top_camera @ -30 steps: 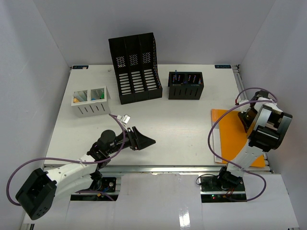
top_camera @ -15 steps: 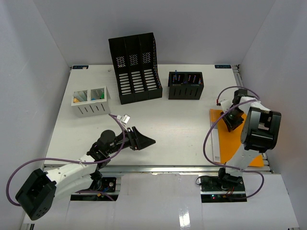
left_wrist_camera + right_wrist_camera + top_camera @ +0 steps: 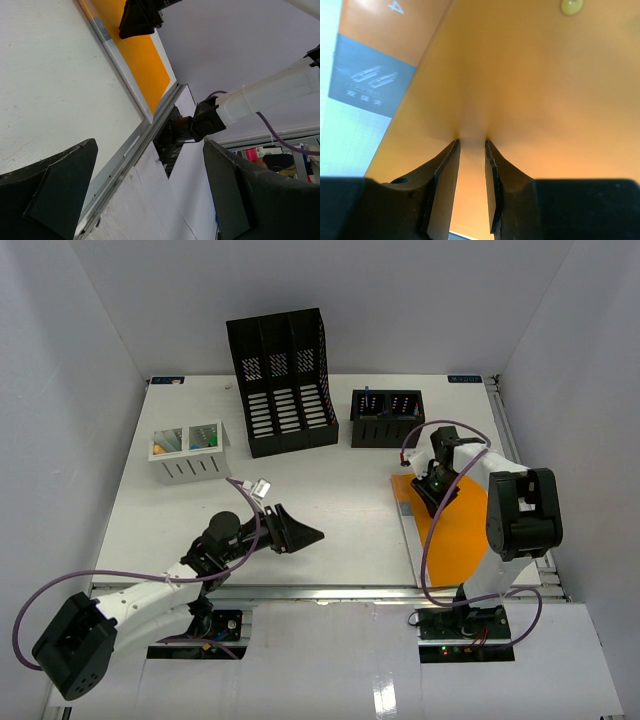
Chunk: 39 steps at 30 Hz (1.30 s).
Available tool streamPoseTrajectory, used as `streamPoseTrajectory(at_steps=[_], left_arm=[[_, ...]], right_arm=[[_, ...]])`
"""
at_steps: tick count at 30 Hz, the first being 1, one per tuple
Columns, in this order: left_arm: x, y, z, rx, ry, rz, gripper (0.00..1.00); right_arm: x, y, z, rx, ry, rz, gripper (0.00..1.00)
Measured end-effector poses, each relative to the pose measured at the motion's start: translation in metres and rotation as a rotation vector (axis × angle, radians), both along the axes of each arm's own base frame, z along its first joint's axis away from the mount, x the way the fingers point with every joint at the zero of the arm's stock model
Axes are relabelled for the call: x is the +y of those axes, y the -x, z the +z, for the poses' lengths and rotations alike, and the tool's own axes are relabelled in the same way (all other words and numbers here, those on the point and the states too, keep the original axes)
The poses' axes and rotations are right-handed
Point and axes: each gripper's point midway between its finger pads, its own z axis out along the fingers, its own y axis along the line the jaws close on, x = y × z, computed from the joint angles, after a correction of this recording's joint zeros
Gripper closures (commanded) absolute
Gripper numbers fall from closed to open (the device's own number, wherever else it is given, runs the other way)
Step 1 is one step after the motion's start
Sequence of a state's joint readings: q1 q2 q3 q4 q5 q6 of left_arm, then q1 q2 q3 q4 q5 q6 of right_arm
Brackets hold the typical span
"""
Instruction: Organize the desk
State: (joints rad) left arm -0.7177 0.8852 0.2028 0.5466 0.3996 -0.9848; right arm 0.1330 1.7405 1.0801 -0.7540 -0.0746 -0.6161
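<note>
Right wrist view crops the orange folder (image 3: pixel 530 80); its label print (image 3: pixel 370 95) is illegible.

Overhead camera high above the desk (image 3: pixel 350 490); wrist cameras low, orange folder (image 3: pixel 455 535) common to all three.

Robotics laboratory cell: plain white panel walls (image 3: pixel 80 390) enclose a flat white tabletop (image 3: pixel 330 490) bearing a black slotted plastic file rack (image 3: pixel 285 390), with two cabled robot arms (image 3: pixel 520 515) at its edge.

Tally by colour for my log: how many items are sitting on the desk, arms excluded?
Black: 2 (file rack, pen box)
White: 1 (slotted bin)
Orange: 1 (folder)
Total: 4
</note>
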Motion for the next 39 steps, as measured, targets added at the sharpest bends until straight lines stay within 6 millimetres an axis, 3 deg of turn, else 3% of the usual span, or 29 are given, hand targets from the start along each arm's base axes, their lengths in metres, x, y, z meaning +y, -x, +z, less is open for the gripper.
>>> streamPoseTrajectory(at_steps=[8,11,16,20,23,26,28,30,33,36,39], left_arm=[[-0.003,-0.007,-0.028,0.078,-0.06,0.017,0.02],[-0.004,-0.009,-0.045,0.129,-0.103,0.032,0.02],[-0.015,-0.017,-0.058,0.186,-0.14,0.061,0.02],[-0.028,-0.022,-0.068,0.22,-0.169,0.067,0.02],[-0.043,-0.026,-0.076,0.243,-0.193,0.066,0.02],[-0.055,-0.03,-0.083,0.26,-0.21,0.076,0.02],[-0.062,-0.034,-0.085,0.265,-0.219,0.093,0.02],[-0.072,-0.039,-0.086,0.262,-0.227,0.112,0.02],[-0.085,-0.046,-0.083,0.244,-0.231,0.14,0.02],[-0.096,-0.051,-0.081,0.233,-0.23,0.158,0.02],[-0.102,-0.055,-0.086,0.234,-0.244,0.174,0.02]], right_arm=[[0.063,0.012,0.003,0.031,-0.092,0.076,0.68],[0.087,0.011,0.005,0.042,-0.132,0.103,0.68],[0.127,0.008,0.008,0.063,-0.199,0.148,0.69],[0.145,0.009,0.017,0.06,-0.252,0.165,0.69],[0.146,0.007,0.029,0.032,-0.276,0.156,0.69],[0.138,-0.004,0.058,-0.059,-0.306,0.133,0.67],[0.125,-0.015,0.084,-0.146,-0.337,0.104,0.6],[0.098,-0.031,0.11,-0.241,-0.366,0.046,0.57],[0.036,-0.058,0.135,-0.347,-0.402,-0.116,0.5],[-0.023,-0.069,0.129,-0.357,-0.425,-0.279,0.45],[-0.045,-0.064,0.101,-0.27,-0.482,-0.37,0.39]])
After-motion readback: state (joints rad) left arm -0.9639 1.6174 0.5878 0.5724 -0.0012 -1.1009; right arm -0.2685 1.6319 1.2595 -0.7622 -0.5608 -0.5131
